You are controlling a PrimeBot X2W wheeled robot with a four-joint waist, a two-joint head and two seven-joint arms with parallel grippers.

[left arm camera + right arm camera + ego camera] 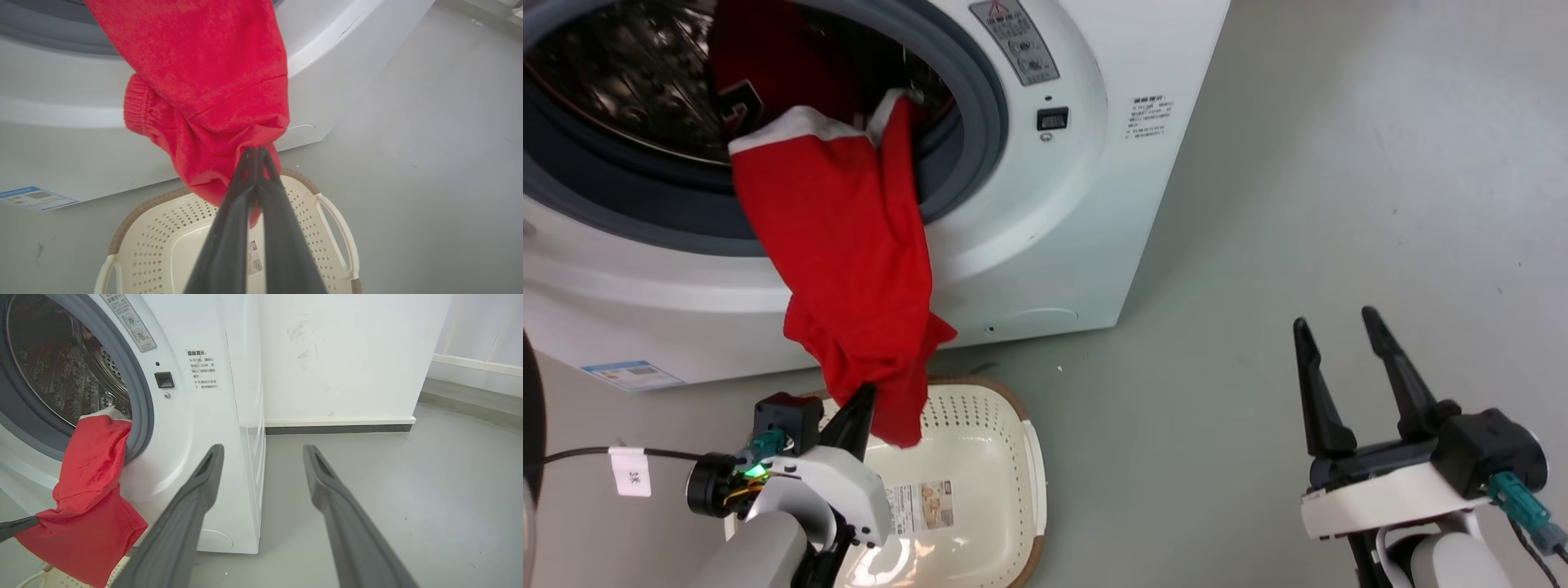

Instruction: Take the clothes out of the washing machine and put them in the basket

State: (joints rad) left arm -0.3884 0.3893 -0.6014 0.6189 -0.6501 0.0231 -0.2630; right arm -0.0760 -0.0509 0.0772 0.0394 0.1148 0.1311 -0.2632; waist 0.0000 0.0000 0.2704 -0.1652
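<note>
Two grippers sit closest to the camera. The left gripper (864,394) has its jaws pinched shut on the bottom end of a red garment (849,245); in the left wrist view the fingertips (261,157) meet right in a bunched fold of the fabric. The right gripper (1334,318) hangs over bare grey floor (1339,163) well off to the side, jaws spread wide and holding nothing.

Just past the left gripper is the cream basket (980,425) on the floor, right up against the front of the washing machine (1054,229), with a label sticker (919,506) on its bottom. The garment's lower end dangles over the basket's machine-side edge; I can't tell if it touches.

From there the garment runs up over the grey seal (980,106), its white-trimmed top still at the mouth. Deeper in the steel drum (621,82) lies another red piece (784,65) with dark numerals. Behind the machine there's a white wall (347,355).
</note>
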